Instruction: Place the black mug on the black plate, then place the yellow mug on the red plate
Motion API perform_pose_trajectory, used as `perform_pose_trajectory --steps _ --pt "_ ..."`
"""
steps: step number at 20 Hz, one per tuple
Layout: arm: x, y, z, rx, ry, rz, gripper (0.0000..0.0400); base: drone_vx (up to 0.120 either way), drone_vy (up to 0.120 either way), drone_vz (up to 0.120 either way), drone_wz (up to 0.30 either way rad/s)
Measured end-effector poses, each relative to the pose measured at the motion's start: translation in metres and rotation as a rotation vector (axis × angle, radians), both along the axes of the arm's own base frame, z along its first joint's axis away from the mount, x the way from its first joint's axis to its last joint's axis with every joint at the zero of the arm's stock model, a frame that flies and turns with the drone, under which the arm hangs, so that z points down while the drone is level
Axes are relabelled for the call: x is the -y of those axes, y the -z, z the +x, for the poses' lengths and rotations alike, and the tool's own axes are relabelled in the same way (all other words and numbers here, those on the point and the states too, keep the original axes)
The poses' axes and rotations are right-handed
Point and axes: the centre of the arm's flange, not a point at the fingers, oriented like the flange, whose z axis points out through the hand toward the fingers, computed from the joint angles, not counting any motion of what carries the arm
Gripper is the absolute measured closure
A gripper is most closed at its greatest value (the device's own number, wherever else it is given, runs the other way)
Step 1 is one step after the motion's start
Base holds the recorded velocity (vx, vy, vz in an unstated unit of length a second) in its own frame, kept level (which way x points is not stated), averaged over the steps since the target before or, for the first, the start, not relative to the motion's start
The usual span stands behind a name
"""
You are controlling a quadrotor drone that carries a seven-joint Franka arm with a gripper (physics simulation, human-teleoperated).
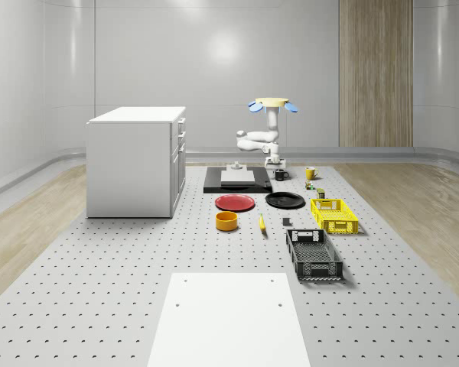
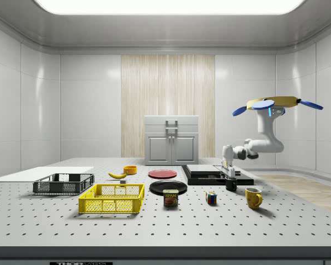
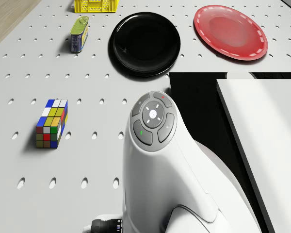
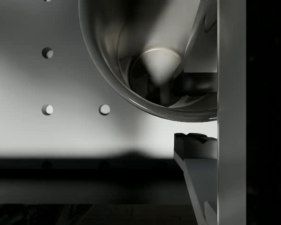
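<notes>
The drone (image 2: 273, 103) hovers at the tabletop's (image 1: 99, 290) far end. Its gripper (image 2: 229, 175) is down over the black mug (image 2: 231, 185), fingers (image 4: 196, 145) straddling the rim, apparently not clamped. A shallow rim grasp could tip the mug before the black plate (image 1: 284, 200).

Perforated grey table (image 1: 99, 283) with scattered items

On it: red plate (image 1: 235, 202), black plate (image 1: 284, 200), yellow mug (image 1: 310, 173), black mug (image 1: 280, 175), yellow crate (image 1: 334, 215), black crate (image 1: 314, 254), white cabinet (image 1: 136, 160).
</notes>
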Motion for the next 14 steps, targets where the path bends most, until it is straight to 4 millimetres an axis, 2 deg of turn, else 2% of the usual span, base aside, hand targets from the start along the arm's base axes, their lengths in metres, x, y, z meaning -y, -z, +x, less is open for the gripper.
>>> perform_pose_trajectory --steps 5,9,14 --pt "0.000 0.001 0.000 0.000 0.000 0.000 0.0289 0.000 0.000 0.000 0.000" --pt "0.000 0.012 0.000 0.000 0.000 0.000 0.0290 0.000 0.000 0.000 0.000" --pt "0.000 0.031 0.000 0.000 0.000 0.000 0.0290 0.000 0.000 0.120 0.000"
